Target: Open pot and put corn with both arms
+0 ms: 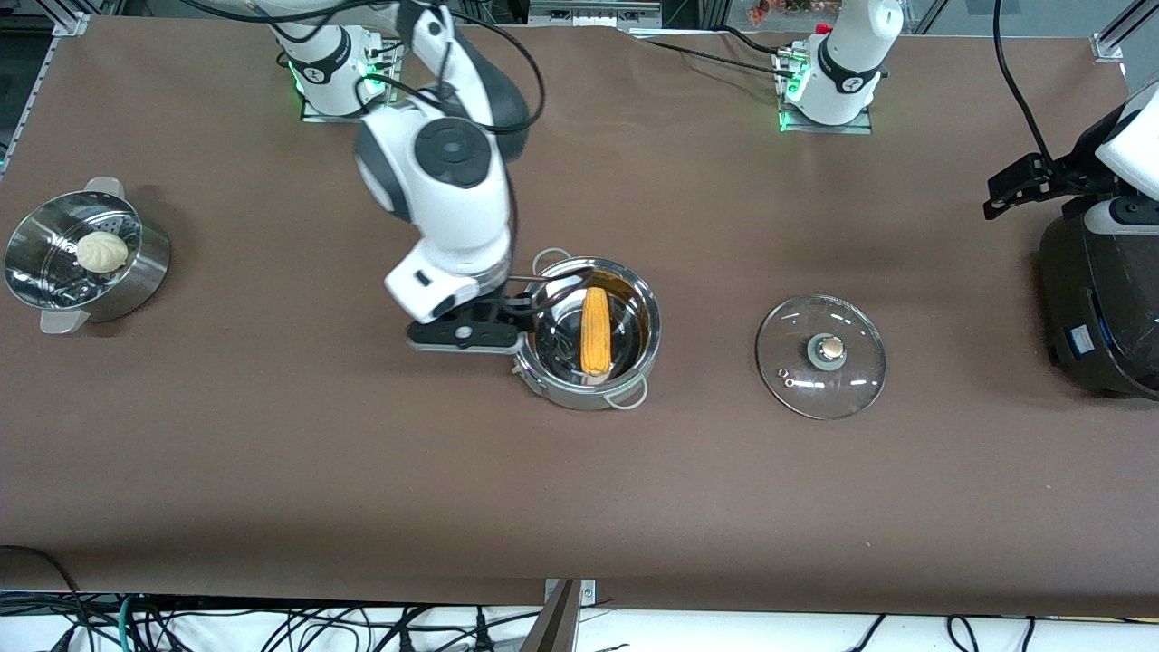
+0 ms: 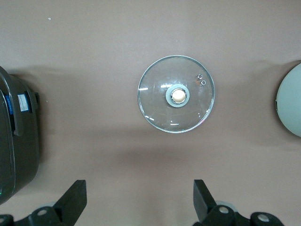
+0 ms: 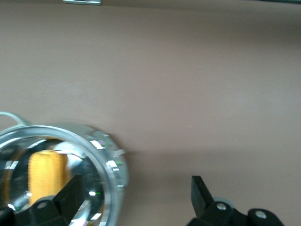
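A brown mat (image 1: 579, 507) covers the bench from end to end. Aluminium frame rails (image 1: 1118, 32) stand at its upper corners. Below its near edge, black cables (image 1: 299, 625) lie tangled on a pale floor (image 1: 770, 634).

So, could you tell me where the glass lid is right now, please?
The glass lid lies flat on the table, knob up, between the pot and the black cooker, toward the left arm's end.

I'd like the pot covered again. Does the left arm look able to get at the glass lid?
Probably yes: the lid lies bare on the table, knob up, with the open left gripper above it and nothing between.
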Robot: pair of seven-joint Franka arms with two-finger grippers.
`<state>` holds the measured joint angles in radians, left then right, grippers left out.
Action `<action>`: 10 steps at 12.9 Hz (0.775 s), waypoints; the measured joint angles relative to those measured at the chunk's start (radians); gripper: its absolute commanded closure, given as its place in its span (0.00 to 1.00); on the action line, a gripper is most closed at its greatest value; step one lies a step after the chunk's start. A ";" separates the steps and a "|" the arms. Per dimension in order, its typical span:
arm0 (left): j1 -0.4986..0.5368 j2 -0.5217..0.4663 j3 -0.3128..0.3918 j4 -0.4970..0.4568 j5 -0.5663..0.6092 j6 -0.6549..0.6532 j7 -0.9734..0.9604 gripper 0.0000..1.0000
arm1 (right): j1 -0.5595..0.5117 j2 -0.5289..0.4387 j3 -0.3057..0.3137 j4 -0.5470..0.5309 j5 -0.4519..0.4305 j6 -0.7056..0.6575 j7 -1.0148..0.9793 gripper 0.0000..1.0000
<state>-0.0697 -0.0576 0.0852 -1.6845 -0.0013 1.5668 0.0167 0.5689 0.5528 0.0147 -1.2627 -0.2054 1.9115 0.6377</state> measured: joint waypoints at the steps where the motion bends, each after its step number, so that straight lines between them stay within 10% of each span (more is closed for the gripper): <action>1: 0.000 0.000 0.000 0.000 0.000 0.000 0.000 0.00 | -0.036 -0.018 -0.003 0.000 0.021 -0.025 -0.038 0.00; 10: 0.000 0.000 0.000 0.001 0.000 0.000 -0.001 0.00 | -0.409 -0.175 -0.010 -0.006 0.091 -0.231 -0.430 0.00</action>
<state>-0.0695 -0.0579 0.0853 -1.6836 -0.0013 1.5668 0.0160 0.1595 0.3780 0.0043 -1.2691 -0.1140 1.6807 0.2078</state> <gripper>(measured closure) 0.000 0.000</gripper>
